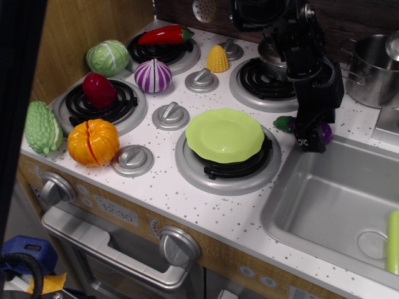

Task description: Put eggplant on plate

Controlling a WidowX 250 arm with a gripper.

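Note:
The eggplant (287, 123) lies on the white counter between the right front burner and the sink, its green stem cap pointing left; only its two ends show. My black gripper (312, 138) is down over the eggplant's middle and hides it; I cannot see whether the jaws are closed on it. The lime-green plate (224, 134) sits on the front right burner, just left of the eggplant, with nothing on it.
The steel sink (336, 199) is right of the gripper. A pot (371, 65) stands at the back right. A striped onion (153, 76), corn (217, 58), red pepper (163, 35), cabbage (107, 57), orange pumpkin (93, 142) and other toys lie to the left.

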